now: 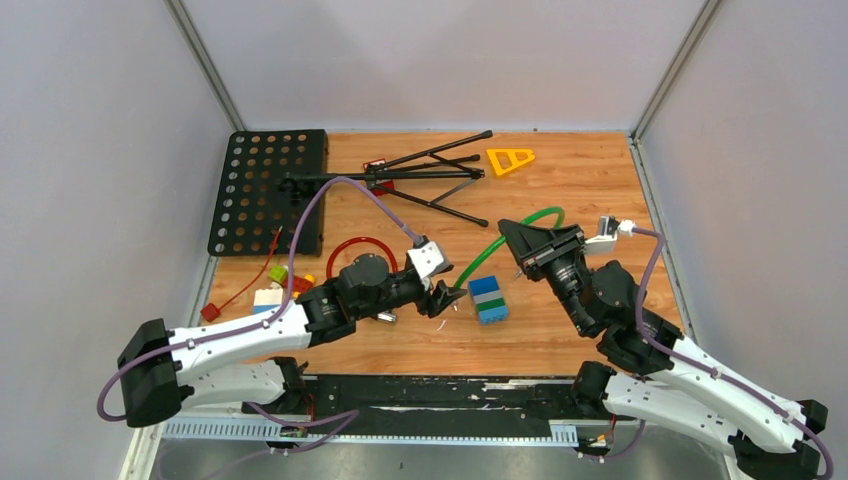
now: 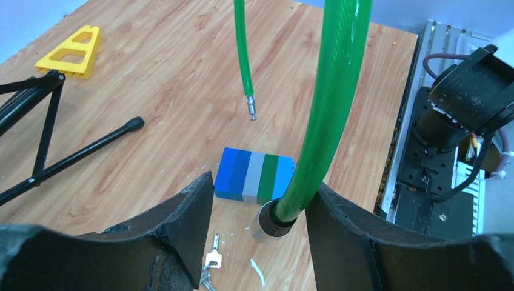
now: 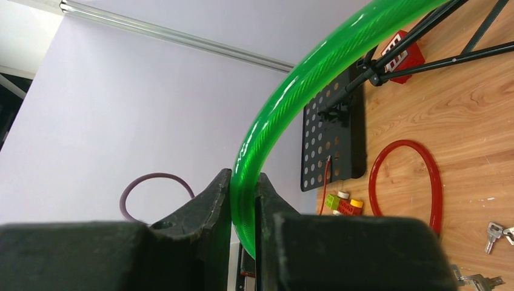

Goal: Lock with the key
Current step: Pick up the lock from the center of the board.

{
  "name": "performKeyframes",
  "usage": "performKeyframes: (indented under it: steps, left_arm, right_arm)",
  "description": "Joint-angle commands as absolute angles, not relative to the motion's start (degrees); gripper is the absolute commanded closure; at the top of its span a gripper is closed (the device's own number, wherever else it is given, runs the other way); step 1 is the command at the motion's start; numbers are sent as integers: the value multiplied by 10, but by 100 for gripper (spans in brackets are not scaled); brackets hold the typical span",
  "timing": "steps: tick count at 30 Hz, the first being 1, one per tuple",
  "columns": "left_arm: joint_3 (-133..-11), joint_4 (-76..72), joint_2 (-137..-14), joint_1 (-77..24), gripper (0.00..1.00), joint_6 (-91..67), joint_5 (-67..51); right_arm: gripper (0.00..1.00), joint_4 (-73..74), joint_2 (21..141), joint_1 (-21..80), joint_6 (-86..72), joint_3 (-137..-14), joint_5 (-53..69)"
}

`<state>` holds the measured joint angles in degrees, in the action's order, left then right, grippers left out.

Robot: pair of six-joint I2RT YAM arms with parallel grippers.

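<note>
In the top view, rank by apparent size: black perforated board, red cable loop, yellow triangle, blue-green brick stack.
1. black perforated board
2. red cable loop
3. yellow triangle and blue-green brick stack: too alike to rank.

In my left wrist feed the keys (image 2: pixel 211 259) at 6 o'clock are half hidden behind the left end effector (image 2: pixel 260 188), the green cable lock (image 2: pixel 330 91) runs off at 12 o'clock, its keyhole I can't see

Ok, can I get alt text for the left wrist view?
The green cable lock rises from its barrel end, which sits between the left gripper's spread fingers. Its metal pin end hangs free beyond a blue, grey and green block; keys lie near the fingers.
</note>
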<state>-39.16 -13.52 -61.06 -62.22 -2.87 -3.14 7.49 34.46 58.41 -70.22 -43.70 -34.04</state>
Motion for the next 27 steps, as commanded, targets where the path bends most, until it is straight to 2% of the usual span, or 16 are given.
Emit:
performKeyframes:
  steps: [1, 16, 21, 24, 27]
  left_arm:
    - [-417, -165, -614, -624, 37, -24, -41]
    - [-421, -176, -627, -631, 37, -23, -42]
    - [-418, -175, -629, -633, 44, -21, -43]
    - [-416, -172, -629, -635, 45, -18, -37]
    - [-415, -167, -627, -635, 51, -16, -30]
  right_arm:
    - [100, 40, 342, 584, -711, -438, -341]
    - [100, 35, 347, 584, -720, -431, -337]
    - [100, 31, 350, 584, -720, -432, -336]
    - [100, 31, 349, 584, -723, -432, -338]
    - [100, 29, 350, 584, -725, -430, -337]
